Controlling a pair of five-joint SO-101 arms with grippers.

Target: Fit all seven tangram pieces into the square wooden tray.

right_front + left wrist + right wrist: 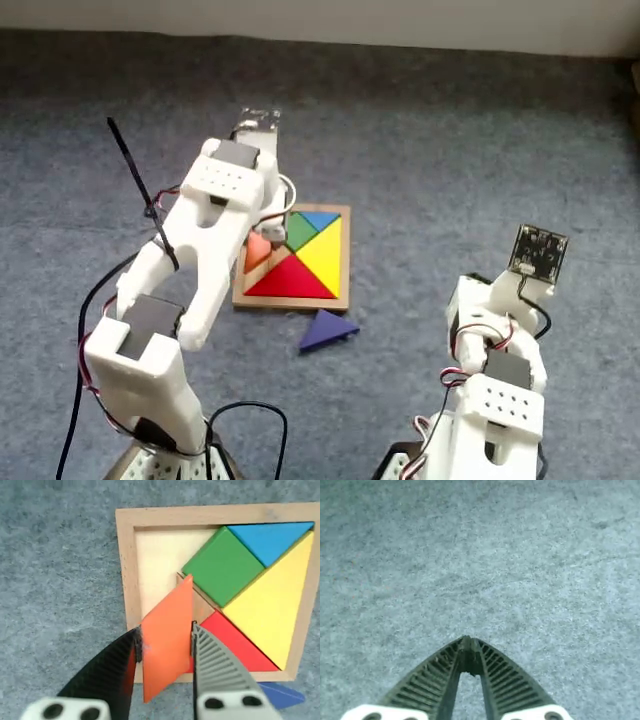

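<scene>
The square wooden tray (125,570) lies on the carpet and holds a green square (222,567), a light blue triangle (270,537), a yellow triangle (270,610) and a red triangle (235,642). My left gripper (165,635) is shut on an orange parallelogram (167,655), which hangs tilted over the tray's bare corner. In the high view that arm covers the left side of the tray (343,255), with the orange piece (257,248) under it. A dark blue triangle (328,330) lies on the carpet just in front of the tray. My right gripper (467,642) is shut with nothing in it, over bare carpet.
Grey-blue carpet (450,150) covers the whole work surface. The right arm (500,350) stands at the front right, well away from the tray. A black cable tie (135,180) sticks up beside the left arm.
</scene>
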